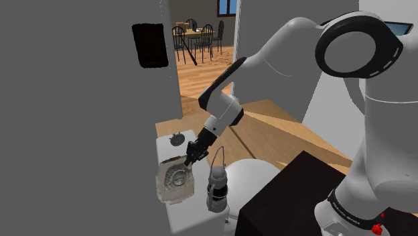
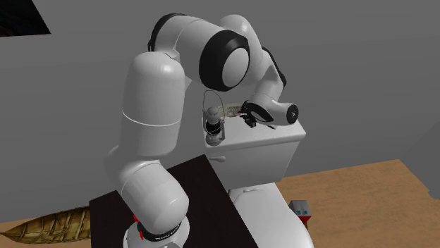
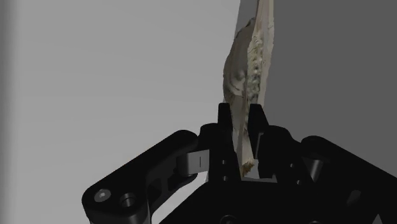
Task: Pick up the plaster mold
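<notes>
The plaster mold (image 1: pixel 175 181) is a pale beige, rough slab with a shell-like relief. It is tilted over the white toilet tank lid (image 1: pixel 175 216), close to the grey wall. My black gripper (image 1: pixel 191 161) is at the slab's upper edge, on the side away from the wall. The wrist view shows the mold (image 3: pixel 249 70) edge-on, and the gripper (image 3: pixel 240 113) is shut on its near edge with both fingers (image 3: pixel 224 124) pressed against it. In the second exterior view the gripper (image 2: pixel 248 120) is above the tank, mostly hidden behind the arm.
A small lantern-like bottle (image 1: pixel 216 190) with a wire handle stands on the lid right beside the mold, also seen from the other side as the lantern (image 2: pixel 212 125). A small dark object (image 1: pixel 177 139) lies further back. The grey wall (image 1: pixel 80 134) borders the tank. The black stand (image 1: pixel 295 194) is near.
</notes>
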`<state>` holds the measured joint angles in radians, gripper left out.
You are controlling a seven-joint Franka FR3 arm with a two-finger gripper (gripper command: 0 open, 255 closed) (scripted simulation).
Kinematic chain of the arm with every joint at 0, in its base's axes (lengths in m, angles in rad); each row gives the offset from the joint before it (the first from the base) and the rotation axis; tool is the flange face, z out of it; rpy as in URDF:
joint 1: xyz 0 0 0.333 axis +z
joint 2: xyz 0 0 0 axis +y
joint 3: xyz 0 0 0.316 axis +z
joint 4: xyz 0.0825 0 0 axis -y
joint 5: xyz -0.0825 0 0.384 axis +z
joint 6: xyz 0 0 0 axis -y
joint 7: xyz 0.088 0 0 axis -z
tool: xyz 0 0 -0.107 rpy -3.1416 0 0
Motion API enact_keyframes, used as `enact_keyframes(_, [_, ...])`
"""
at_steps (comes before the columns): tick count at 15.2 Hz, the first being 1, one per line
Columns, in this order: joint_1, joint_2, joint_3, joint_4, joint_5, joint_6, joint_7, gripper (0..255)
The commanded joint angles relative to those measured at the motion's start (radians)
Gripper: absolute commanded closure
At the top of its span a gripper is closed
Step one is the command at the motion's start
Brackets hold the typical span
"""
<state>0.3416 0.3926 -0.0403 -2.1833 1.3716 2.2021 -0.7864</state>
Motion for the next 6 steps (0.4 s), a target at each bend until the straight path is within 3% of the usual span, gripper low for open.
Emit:
enact_keyframes(1, [0.002, -0.025, -0.002, -0.006, -0.014, -0.004, 0.024, 255])
enact_keyframes(6, [0.004, -0.063, -0.006, -0.015, -0.036, -0.011, 0.057, 255])
